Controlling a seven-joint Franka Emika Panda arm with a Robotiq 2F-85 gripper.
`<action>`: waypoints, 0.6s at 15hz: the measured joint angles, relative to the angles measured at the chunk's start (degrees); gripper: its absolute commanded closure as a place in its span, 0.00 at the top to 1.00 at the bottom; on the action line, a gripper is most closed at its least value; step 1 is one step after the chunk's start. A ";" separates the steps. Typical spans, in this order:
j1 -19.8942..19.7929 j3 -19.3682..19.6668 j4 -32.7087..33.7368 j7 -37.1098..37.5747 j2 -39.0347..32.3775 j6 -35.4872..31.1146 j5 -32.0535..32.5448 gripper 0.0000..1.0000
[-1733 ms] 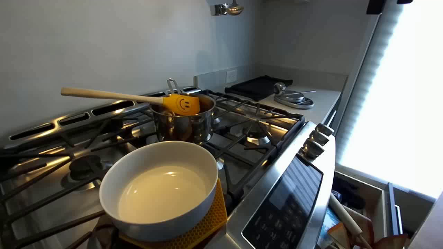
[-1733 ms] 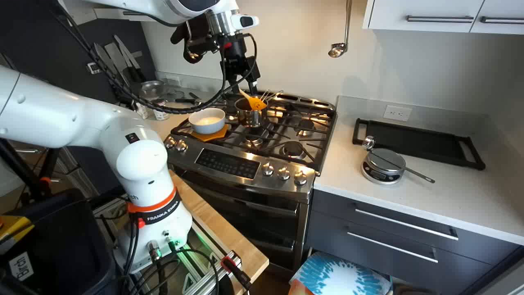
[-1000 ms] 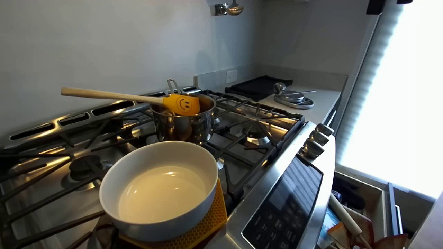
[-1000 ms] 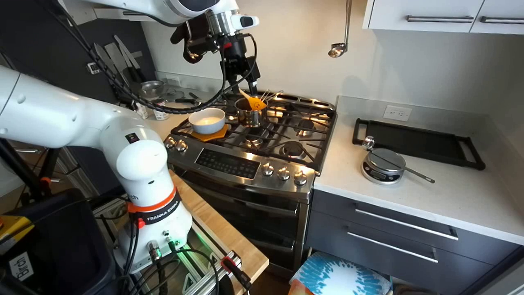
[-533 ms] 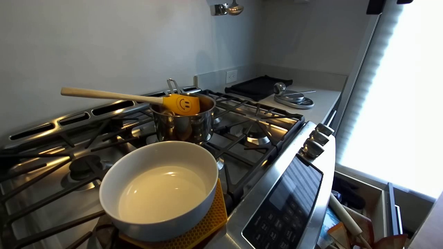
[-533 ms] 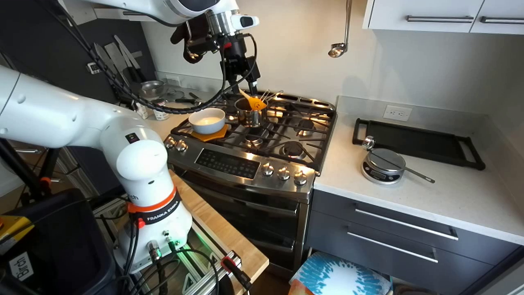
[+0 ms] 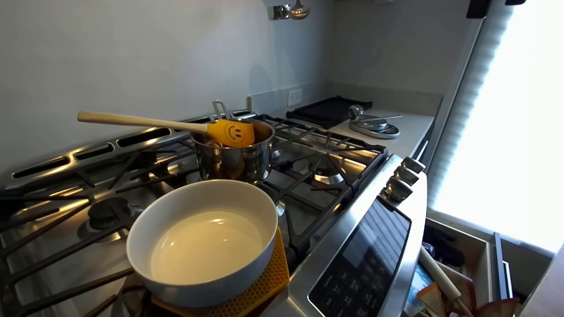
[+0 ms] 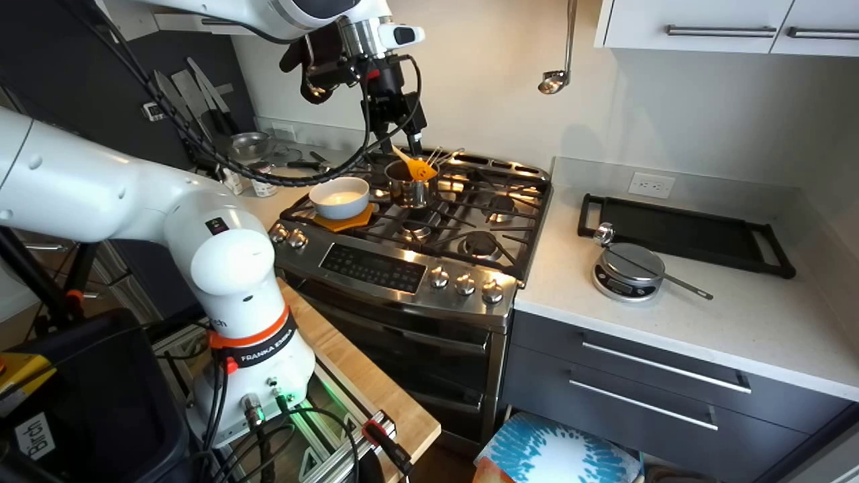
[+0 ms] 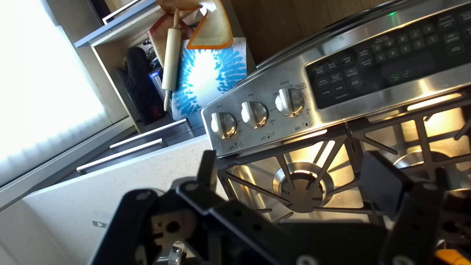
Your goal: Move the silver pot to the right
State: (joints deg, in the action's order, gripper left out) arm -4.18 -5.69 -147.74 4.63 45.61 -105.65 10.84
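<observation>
The silver pot [image 7: 235, 163] stands upright on the stove grate in both exterior views [image 8: 411, 193]. An orange spatula [image 7: 231, 133] with a smiley face and wooden handle lies across its rim. A thin metal loop [image 7: 220, 108] rises at its far side. My gripper [image 8: 401, 142] appears just above and behind the pot in an exterior view; its height over the stove is hard to tell. In the wrist view my gripper [image 9: 294, 176] is open with nothing between its fingers. There the pot is almost wholly hidden; a bit of orange spatula [image 9: 452, 255] shows at the lower right.
A white pan [image 7: 207, 251] sits on an orange trivet [image 7: 269, 277] close to the pot. Burners [image 8: 482, 245] and grates lie right of the pot. A black tray [image 8: 691, 231] and a scale [image 8: 625, 285] with a ladle stand on the counter. An open drawer is below.
</observation>
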 measured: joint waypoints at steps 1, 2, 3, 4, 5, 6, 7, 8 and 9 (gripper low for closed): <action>0.00 0.00 0.00 0.00 0.00 0.00 0.00 1.00; 0.00 0.00 0.00 0.00 0.00 0.00 0.00 1.00; 0.00 0.00 0.00 0.00 0.00 0.00 0.00 1.00; 0.00 0.00 0.00 0.00 0.00 0.00 0.00 1.00; -0.01 0.05 0.01 0.29 -0.08 0.00 0.00 1.00; -0.01 0.25 0.02 1.06 -0.51 -0.54 -0.17 1.00; -0.02 0.54 0.04 1.58 -1.48 -1.97 -0.28 1.00; 0.02 0.85 0.08 1.79 -2.87 -4.24 -0.74 1.00; 0.07 1.10 0.34 1.85 -4.84 -6.68 -1.26 1.00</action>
State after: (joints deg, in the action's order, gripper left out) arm -4.11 -4.60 -147.40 6.48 40.77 -112.34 9.57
